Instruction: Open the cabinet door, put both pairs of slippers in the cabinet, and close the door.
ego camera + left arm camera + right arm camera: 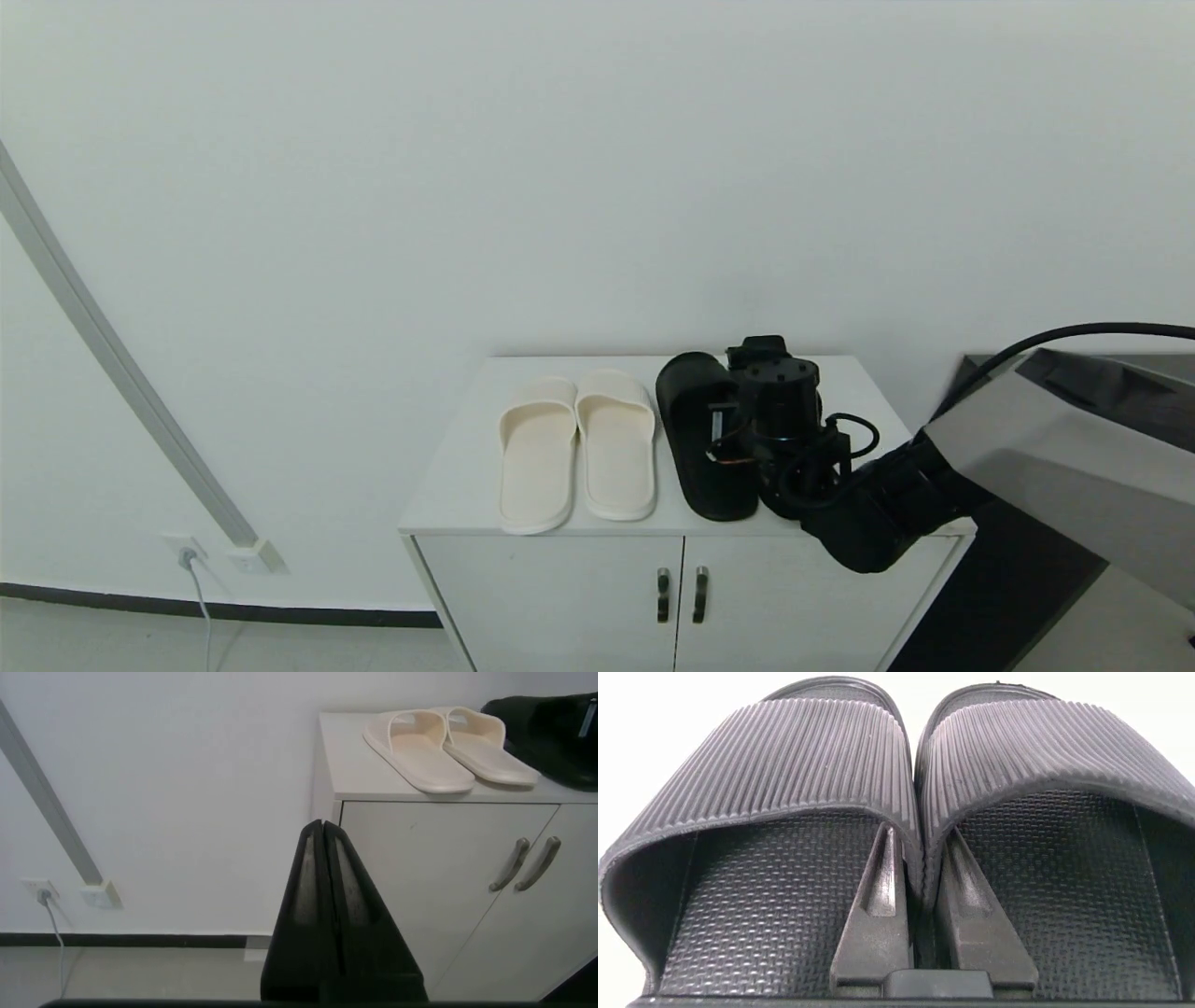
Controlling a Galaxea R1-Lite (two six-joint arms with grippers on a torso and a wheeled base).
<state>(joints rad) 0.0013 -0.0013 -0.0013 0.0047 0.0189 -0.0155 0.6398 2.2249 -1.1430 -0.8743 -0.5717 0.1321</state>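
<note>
A black pair of slippers (700, 448) lies on the right half of the white cabinet top (457, 485), and a cream pair (577, 448) lies side by side to its left. My right gripper (922, 849) reaches in from the heel end, with one finger inside each black slipper (785, 812). Its fingers (882, 887) pinch the two inner strap walls between them. My left gripper (322, 831) is shut and empty, held low in front of the cabinet's left corner. Both cabinet doors (551, 597) are closed.
Two vertical handles (681, 595) sit where the doors meet. A wall socket with a plugged cable (187, 555) and a slanted cable duct (112, 364) are on the wall to the cabinet's left. A dark unit (1027, 579) stands to its right.
</note>
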